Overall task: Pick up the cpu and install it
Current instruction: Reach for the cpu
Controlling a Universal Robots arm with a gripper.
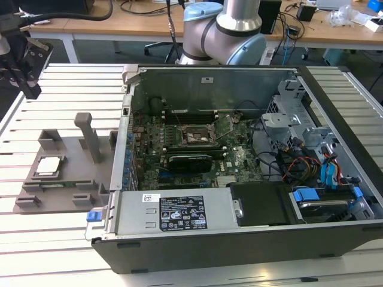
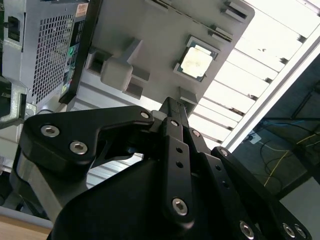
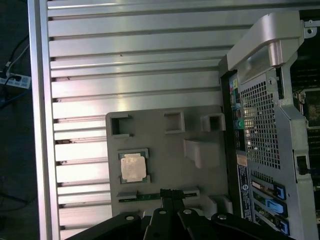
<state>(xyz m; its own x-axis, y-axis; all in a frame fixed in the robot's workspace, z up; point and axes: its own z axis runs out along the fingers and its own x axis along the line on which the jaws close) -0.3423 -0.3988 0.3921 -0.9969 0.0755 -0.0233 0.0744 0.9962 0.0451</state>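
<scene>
Exterior view puts the cpu (image 1: pixel 48 166) in its grey tray (image 1: pixel 81 179) on the worktop (image 1: pixel 54 239), between the worktop's edge and the open computer case (image 1: pixel 239 251). I judge this the approach to the pick. My tool (image 3: pixel 168 192) hangs above the tray's edge, fingers together, holding nothing. Grasping calls for parting them and centring over the chip.

We are watching the small, square, silver-topped cpu (image 1: pixel 49 166) lying flat in the grey plastic tray (image 1: pixel 75 172) on the slatted aluminium table (image 1: pixel 48 245), with the open black computer case (image 1: pixel 239 246) sitting just beside the tray on the exterior view's right.
</scene>
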